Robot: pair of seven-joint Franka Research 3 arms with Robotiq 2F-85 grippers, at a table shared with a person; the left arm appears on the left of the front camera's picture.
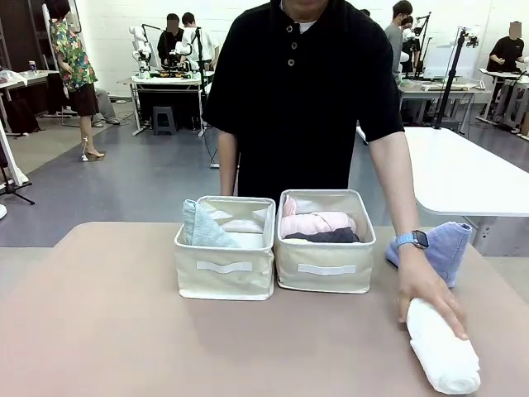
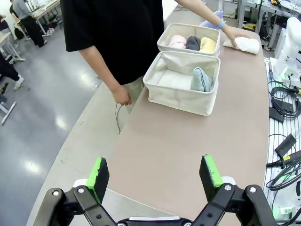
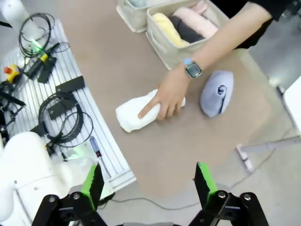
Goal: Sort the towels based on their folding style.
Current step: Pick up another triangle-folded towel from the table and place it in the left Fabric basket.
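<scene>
A white rolled towel (image 1: 443,356) (image 3: 136,113) (image 2: 243,44) lies on the table at the front right with the person's hand (image 1: 426,289) (image 3: 165,98) resting on it. Beside it lies a light blue cone-folded towel (image 1: 442,248) (image 3: 217,92). The right bin (image 1: 324,266) (image 3: 164,47) holds pink (image 1: 318,222), dark grey (image 1: 326,236) and yellow (image 3: 168,29) rolled towels. The left bin (image 1: 225,273) (image 2: 174,94) holds a pale grey-green cone towel (image 1: 202,229) (image 2: 201,80). My left gripper (image 2: 155,176) and right gripper (image 3: 148,183) hang open and bare, well away from the towels.
A person in a black shirt (image 1: 297,91) stands at the far edge behind the bins. Cables and a grooved white plate (image 3: 51,89) lie off the table's edge near the right arm's base (image 3: 28,174). Bare tabletop (image 1: 124,339) spreads in front of the bins.
</scene>
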